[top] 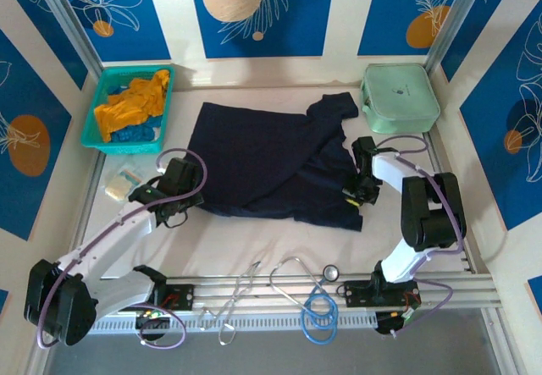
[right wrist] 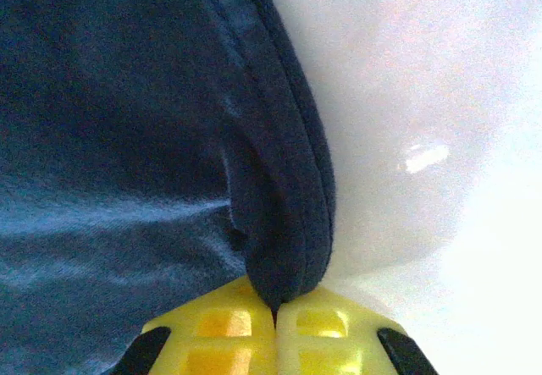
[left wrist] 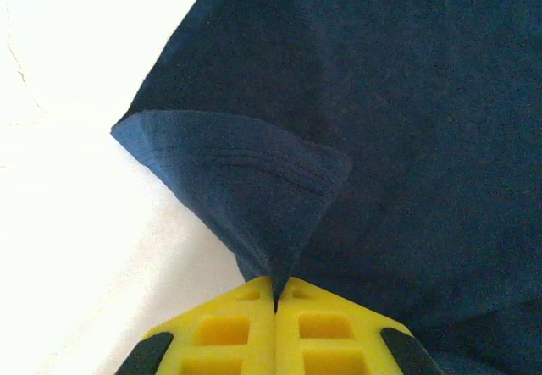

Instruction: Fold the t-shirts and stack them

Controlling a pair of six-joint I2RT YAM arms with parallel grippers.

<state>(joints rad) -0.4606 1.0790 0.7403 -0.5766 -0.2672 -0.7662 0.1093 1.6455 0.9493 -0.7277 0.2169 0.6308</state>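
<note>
Nearest the arm bases, a loop of blue tubing [top: 320, 314] lies slack over the metal rail at the table's front edge, clear of the work.

Just beyond it, the left gripper [top: 193, 206] is pinched closed on the near left corner of the large, soft dark navy t-shirt [top: 271, 159]. In the left wrist view its yellow moulded fingers [left wrist: 229, 333] meet on a raised peak of the navy cloth [left wrist: 406, 138], and the double-stitched hem curls over into a cone.

The right gripper [top: 350, 197] is likewise clamped on the shirt's near right edge. The right wrist view shows its jaws closed [right wrist: 275, 306] on a thick, rolled band of hem [right wrist: 110, 138], with glossy white table beside it.

The navy shirt lies across the middle of the table, matte and limp. It is creased on a diagonal, and one short sleeve pokes out at the far right. I judge the fold barely begun: both near corners are held, but nothing neat has formed yet.

At the far left, a rigid teal plastic basket [top: 127, 69] holds a crumpled mustard-orange t-shirt [top: 135, 102] on top of a bright blue t-shirt [top: 135, 135]. Both are unfolded, and no stack exists yet. At the far right sits a smooth, rounded mint-green hard case [top: 400, 96], well apart from the cloth.
</note>
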